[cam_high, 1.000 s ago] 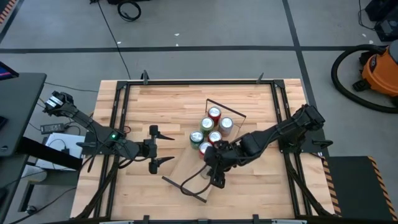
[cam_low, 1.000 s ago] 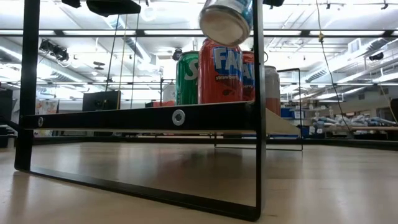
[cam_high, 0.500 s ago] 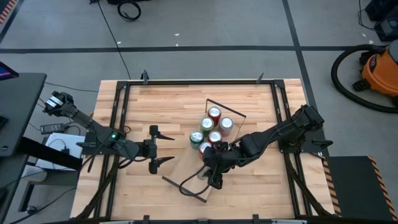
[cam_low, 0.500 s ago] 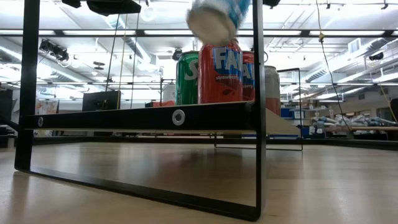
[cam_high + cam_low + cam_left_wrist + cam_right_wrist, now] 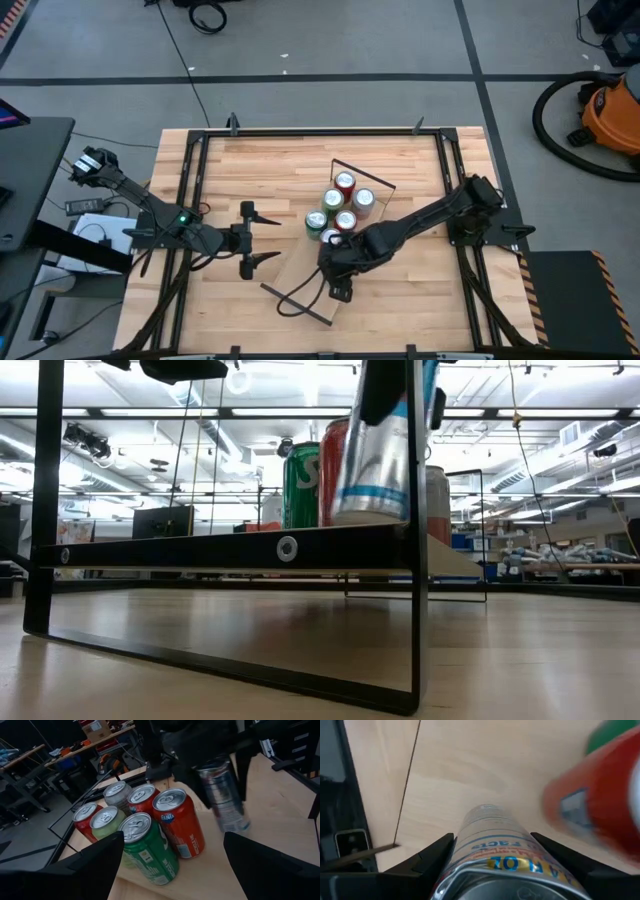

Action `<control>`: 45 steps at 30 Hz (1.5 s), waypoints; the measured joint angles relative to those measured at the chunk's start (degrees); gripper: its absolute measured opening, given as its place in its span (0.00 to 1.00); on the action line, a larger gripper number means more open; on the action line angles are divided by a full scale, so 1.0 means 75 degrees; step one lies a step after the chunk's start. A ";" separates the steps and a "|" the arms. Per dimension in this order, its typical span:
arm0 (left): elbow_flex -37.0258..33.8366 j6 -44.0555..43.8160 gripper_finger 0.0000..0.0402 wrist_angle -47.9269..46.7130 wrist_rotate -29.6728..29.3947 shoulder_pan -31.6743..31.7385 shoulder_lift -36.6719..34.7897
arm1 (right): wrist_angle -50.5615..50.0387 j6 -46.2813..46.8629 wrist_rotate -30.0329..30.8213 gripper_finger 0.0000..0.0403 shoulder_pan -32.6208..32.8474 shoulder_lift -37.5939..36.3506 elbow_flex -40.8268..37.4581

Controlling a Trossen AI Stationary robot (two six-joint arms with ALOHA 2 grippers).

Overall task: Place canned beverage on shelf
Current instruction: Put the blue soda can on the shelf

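While the silver-and-blue can (image 5: pixel 378 455) stood almost upright with its base at the shelf (image 5: pixel 220 548) board, close to the shelf's near end frame, the step in hand looked like the set-down. Doing it well would call for bringing the base flat onto the board before letting go, keeping clear of the red can (image 5: pixel 179 822) just beside it, and lifting away straight so the can does not tip toward the board's edge. The right pincer (image 5: pixel 492 851) was clamped on that can, fingers part-spread to the can's width and pressed against its sides. Six other cans clustered on the shelf, the green can (image 5: pixel 148 850) among them. Left of the worktop's middle, the left pincer (image 5: pixel 254 240) hung spread wide, holding nothing.
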 joint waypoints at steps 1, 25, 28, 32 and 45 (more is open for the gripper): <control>0.0000 -0.0028 0.88 -0.0005 0.0000 0.0000 0.0000 | -0.0003 0.0024 0.0068 0.64 -0.0021 -0.0016 0.0003; 0.0000 -0.0031 0.88 0.0146 0.0000 -0.0001 0.0000 | 0.0151 -0.0757 0.0255 0.75 -0.0036 -0.0016 0.0003; 0.0000 0.0053 0.88 0.0147 0.0000 0.0000 0.0000 | 0.0154 -0.0757 0.0240 0.75 -0.0036 -0.0016 0.0003; 0.0000 0.0077 0.88 0.0147 0.0000 0.0000 0.0000 | 0.0202 -0.0740 0.0227 0.74 -0.0036 -0.0016 0.0003; 0.0000 0.0077 0.88 0.0230 0.0000 -0.0001 0.0000 | -0.0042 0.0154 0.0033 0.74 -0.0153 -0.0051 0.0006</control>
